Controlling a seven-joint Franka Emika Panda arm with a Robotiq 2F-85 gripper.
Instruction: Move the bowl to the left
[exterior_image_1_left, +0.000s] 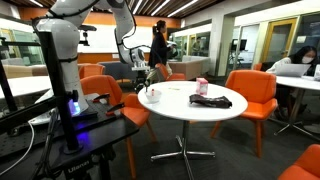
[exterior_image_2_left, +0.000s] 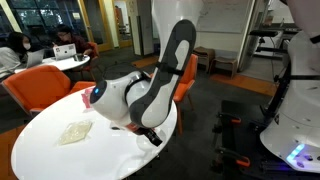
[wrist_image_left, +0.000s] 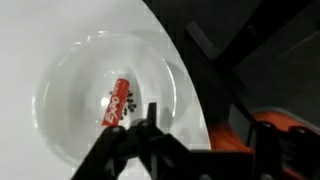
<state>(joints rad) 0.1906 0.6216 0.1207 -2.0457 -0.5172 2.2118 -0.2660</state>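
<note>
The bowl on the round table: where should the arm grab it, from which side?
The bowl is probably best pinched at its rim, from straight above: one finger inside the wall, one outside. It stands upright, mouth up, with no handle, so that thin edge is the only hold. The gripper hangs over it. Keep the inner finger off the red thing at its centre.

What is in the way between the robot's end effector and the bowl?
Nothing that shows. In the wrist view the end effector hangs above the bowl, with no thing between them. A small red item lies inside the bowl, at its middle.
</note>
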